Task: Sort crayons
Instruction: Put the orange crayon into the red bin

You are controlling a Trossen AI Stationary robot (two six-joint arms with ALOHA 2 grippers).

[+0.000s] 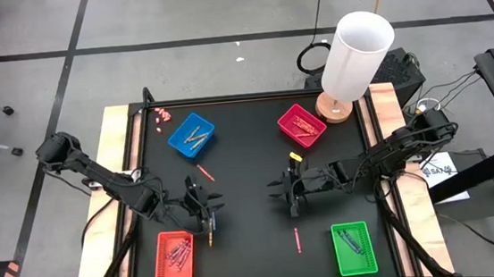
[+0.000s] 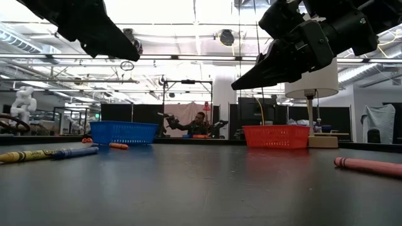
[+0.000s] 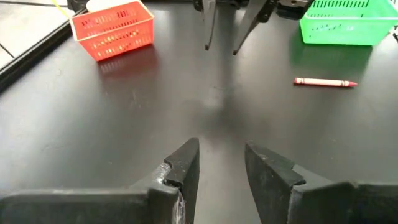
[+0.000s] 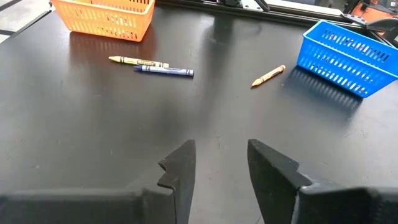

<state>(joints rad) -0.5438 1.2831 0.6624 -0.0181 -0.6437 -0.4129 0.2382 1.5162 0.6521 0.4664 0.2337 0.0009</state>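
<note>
Black desk carries four shallow plastic trays, one towards each corner. A white cylindrical lamp on a round wooden base stands at the far right edge.

Blue tray, far left: holds orange-yellow crayons. Magenta tray, far right: holds a few sticks, colours not clear. Red tray, near left: several crayons inside. Green tray, near right: dark sticks inside.

Loose crayons on the desk: thin short paper-wrapped sticks.
- orange-red crayon just in front of the blue tray, lying at a slant;
- yellow crayon and blue crayon lying side by side, almost touching, near the red tray and close under the left arm;
- pink crayon lying alone between the red and green trays, nearer the green.

Left gripper: above the desk's left-centre, jaws partly apart, nothing between them, touching nothing.
Right gripper: above the desk's right-centre, facing the left one, jaws partly apart, holding nothing.

Crayon wrappers bear printing, too small to read. A white sheet with dark lettering lies off the desk at right, illegible.
</note>
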